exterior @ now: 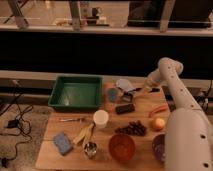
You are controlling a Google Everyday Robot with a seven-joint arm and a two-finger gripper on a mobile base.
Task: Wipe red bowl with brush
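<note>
Work begins away from the red bowl [122, 146], which sits at lower centre; the gripper [133, 92] hovers upper centre-right, its hold I cannot tell, at the brush [154, 90]; I'd make sure of a square grasp on the handle before moving on

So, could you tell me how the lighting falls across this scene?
In the camera view, warm dim light covers the table; the red bowl at its front glows orange; the gripper, over the table's far side, stands against a dark background.
</note>
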